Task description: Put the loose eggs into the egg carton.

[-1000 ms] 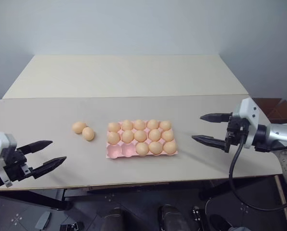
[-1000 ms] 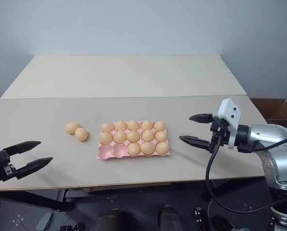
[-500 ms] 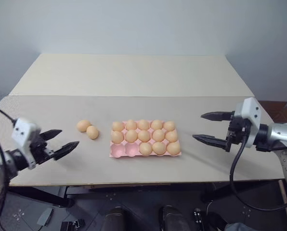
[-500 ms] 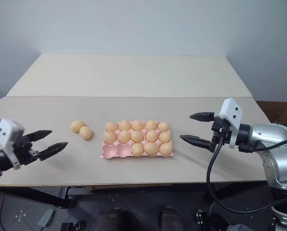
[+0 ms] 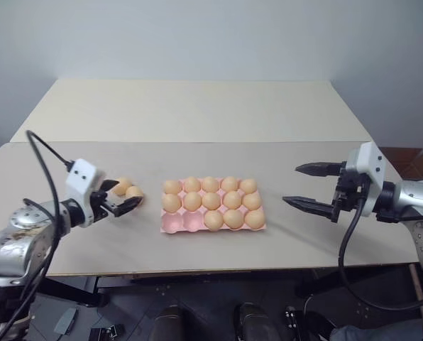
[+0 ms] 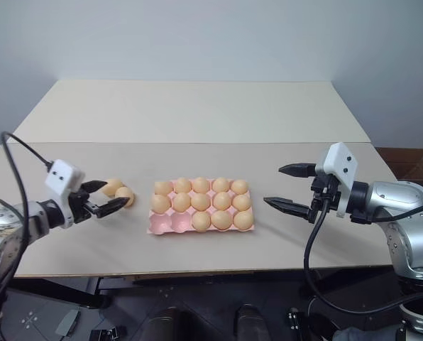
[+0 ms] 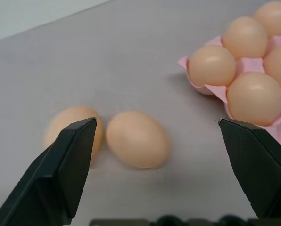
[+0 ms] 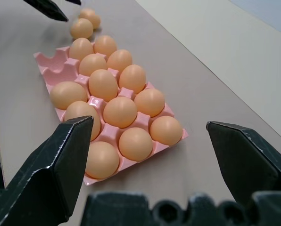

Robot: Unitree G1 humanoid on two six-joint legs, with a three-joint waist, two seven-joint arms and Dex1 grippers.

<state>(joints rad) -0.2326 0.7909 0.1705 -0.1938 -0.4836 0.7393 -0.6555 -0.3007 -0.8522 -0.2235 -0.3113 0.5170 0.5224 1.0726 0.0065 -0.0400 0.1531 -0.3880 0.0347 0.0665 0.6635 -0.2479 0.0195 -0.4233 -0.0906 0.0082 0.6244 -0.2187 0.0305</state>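
Environment: laboratory-type test area. Indicators: two plain beige tables (image 5: 197, 114) set edge to edge, bare grey wall (image 5: 211, 35), dark floor (image 6: 197, 312).

The left gripper (image 5: 122, 197) has been brought in from the near left edge of the table (image 5: 197, 114) toward the two loose eggs (image 5: 128, 190), and its spread fingers are now placed about the nearer egg (image 7: 137, 139), one finger on either side, with no contact to be made out.
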